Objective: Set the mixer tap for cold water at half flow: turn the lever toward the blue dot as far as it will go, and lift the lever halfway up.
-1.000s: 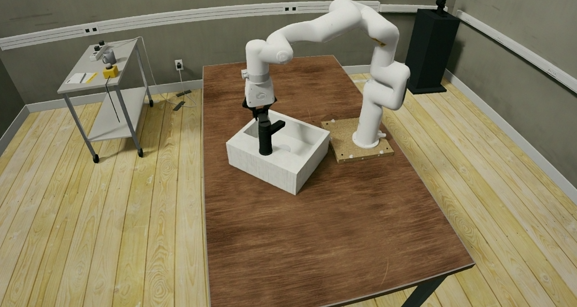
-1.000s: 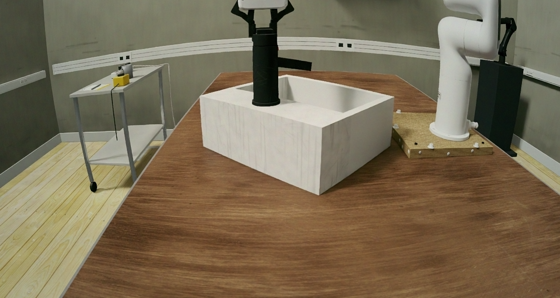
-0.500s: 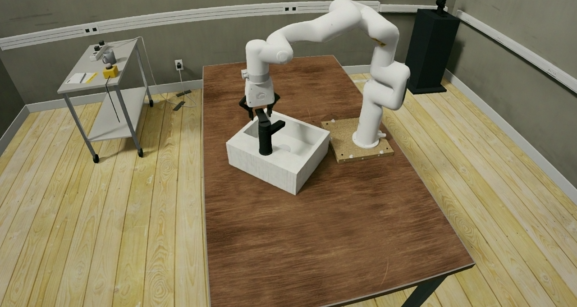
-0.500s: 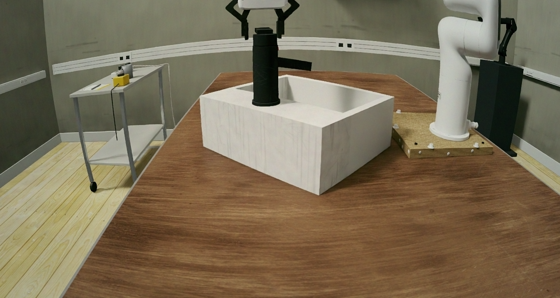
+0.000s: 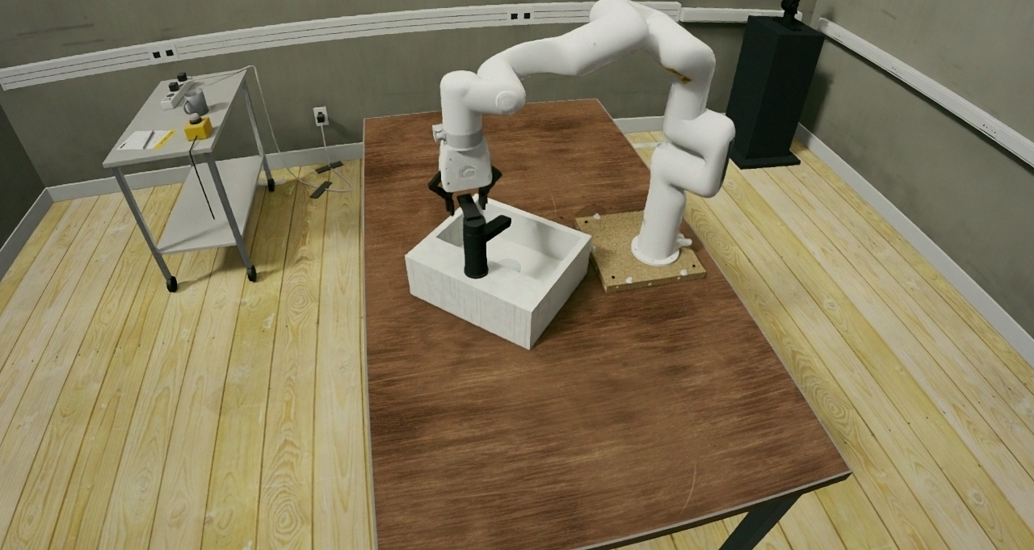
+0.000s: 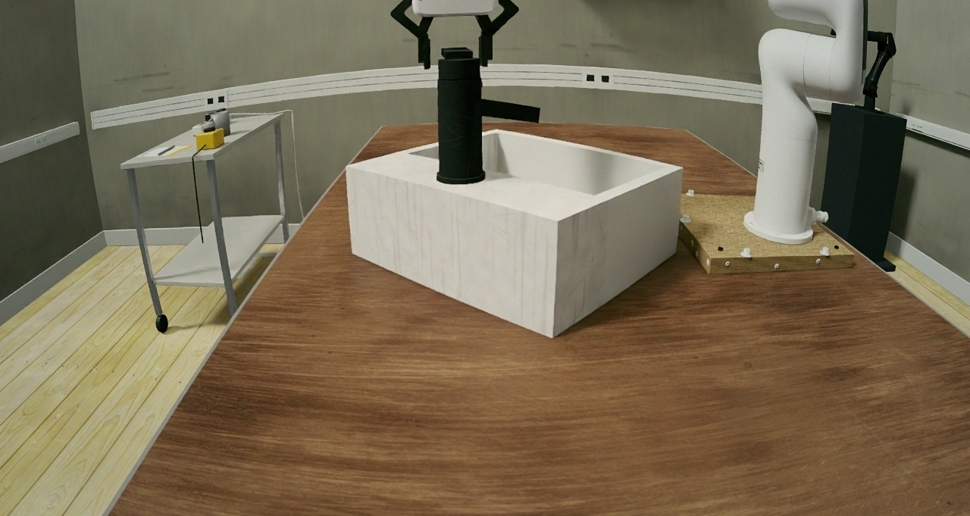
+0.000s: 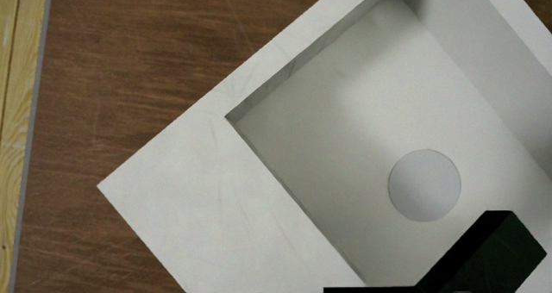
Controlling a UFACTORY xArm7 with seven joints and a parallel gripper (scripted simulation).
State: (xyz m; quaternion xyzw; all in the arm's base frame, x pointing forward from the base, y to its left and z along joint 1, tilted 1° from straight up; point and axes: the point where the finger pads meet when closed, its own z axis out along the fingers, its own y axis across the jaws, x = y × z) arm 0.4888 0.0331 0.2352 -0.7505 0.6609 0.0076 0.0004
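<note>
The matte black cylindrical mixer tap [image 6: 460,123], its flat lever [image 6: 455,53] on top and squared spout [image 6: 510,111] pointing right, stands on the near-left rim of a white blocky sink [image 6: 474,242] on the wood-grained desk [image 6: 515,404], the gripper [image 6: 454,50] jaws spread either side of the lever, holding nothing.
</note>
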